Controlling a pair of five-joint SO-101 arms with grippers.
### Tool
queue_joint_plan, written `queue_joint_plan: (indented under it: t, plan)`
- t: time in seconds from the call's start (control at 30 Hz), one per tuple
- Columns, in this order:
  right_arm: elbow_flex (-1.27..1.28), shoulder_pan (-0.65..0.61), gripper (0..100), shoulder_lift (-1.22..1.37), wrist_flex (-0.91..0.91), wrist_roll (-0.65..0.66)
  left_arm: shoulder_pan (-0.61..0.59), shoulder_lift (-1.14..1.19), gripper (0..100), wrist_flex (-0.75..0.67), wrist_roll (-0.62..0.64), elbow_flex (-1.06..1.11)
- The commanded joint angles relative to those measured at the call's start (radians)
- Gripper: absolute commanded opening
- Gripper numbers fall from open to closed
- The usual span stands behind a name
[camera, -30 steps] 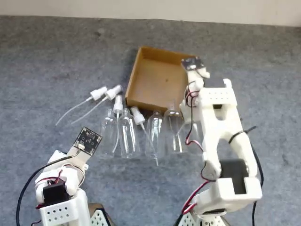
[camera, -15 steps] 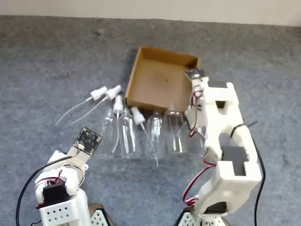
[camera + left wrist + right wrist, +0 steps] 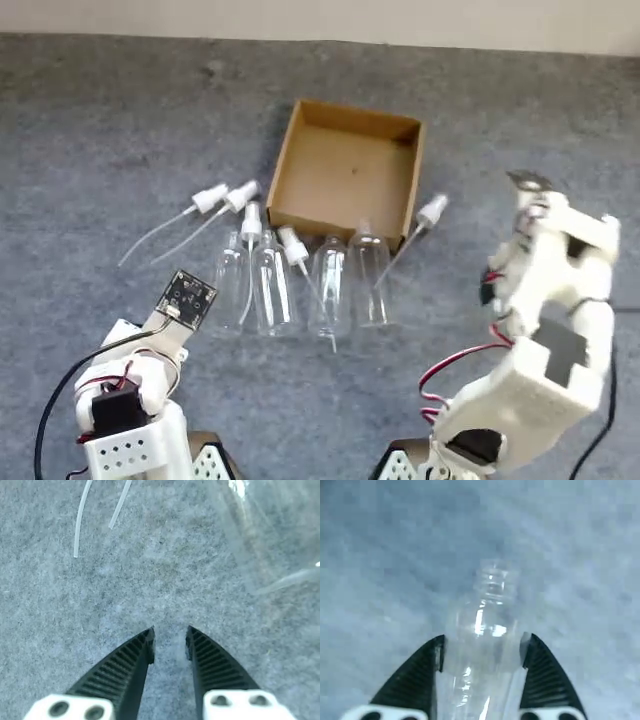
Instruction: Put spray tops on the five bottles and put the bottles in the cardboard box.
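Grey carpet [image 3: 120,120] on the table: cardboard box [image 3: 340,180] at centre, and I count four clear bottles [image 3: 275,285] lying in a row just in front of it. My right gripper [image 3: 483,640] is clamped on a fifth bottle [image 3: 490,615] above the carpet. My left gripper [image 3: 169,630] hangs over the carpet, fingers slightly parted and empty.

Lab-type bench: grey felt tabletop [image 3: 100,120], pale wall [image 3: 300,15].
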Motion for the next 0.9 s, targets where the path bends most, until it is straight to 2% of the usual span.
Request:
queue_joint_plan:
  t: [0.0, 0.2, 0.37, 0.43, 0.6, 0.87]
  plan:
    - [-0.03, 0.13, 4.4, -0.005, 0.008, 0.115, 0.012, 0.001, 7, 0.049, -0.008, 0.019]
    - [-0.03, 0.18, 5.5, -0.004, 0.008, 0.199, 0.012, 0.001, 7, 0.049, -0.008, 0.019]
    - [-0.031, 0.148, 18.0, -0.005, 0.008, 0.196, 0.012, 0.001, 7, 0.049, -0.008, 0.019]
    - [-0.039, 0.119, 20.2, -0.005, 0.008, 0.193, 0.012, 0.001, 7, 0.048, -0.008, 0.019]
    - [-0.124, 0.07, 20.4, 0.001, 0.01, 0.08, 0.012, 0.001, 7, 0.048, -0.008, 0.019]
    - [-0.153, 0.067, 20.6, 0.005, 0.008, 0.069, 0.012, 0.001, 7, 0.049, -0.008, 0.019]
